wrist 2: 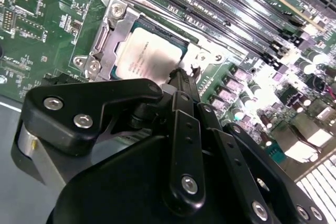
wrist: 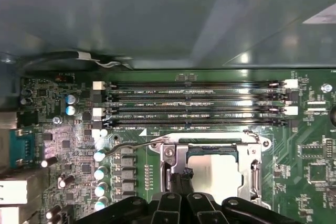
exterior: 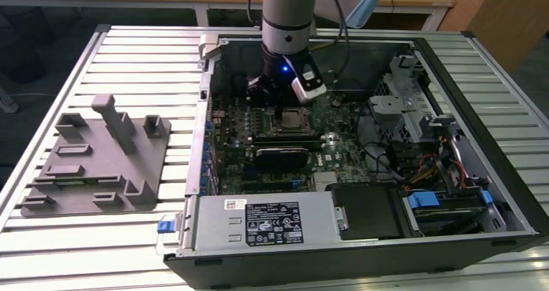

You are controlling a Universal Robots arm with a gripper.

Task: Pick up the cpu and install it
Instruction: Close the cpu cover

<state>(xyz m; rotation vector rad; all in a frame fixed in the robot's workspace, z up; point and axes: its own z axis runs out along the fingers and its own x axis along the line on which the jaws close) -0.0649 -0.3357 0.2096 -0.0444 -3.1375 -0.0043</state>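
You have the jaws drawn tight together, no gap between the tips, and they grip nothing. Their tips sit at the edge of the cpu [wrist 2: 144,59], touching it or just above it; you cannot tell which in either wrist view. The cpu [wrist: 218,174] lies flat inside the metal socket frame [wrist 2: 107,35], silvery lid up. Just beyond the socket from the jaws run four black memory slots [wrist: 194,103]. In the exterior view your arm [exterior: 286,21] reaches straight down into the open computer case [exterior: 343,268], over the green motherboard [exterior: 343,156]; the case lies on the slatted metal counter [exterior: 128,53], and well apart from the jaws, toward the exterior view's left, stands a grey moulded fixture [exterior: 94,169]
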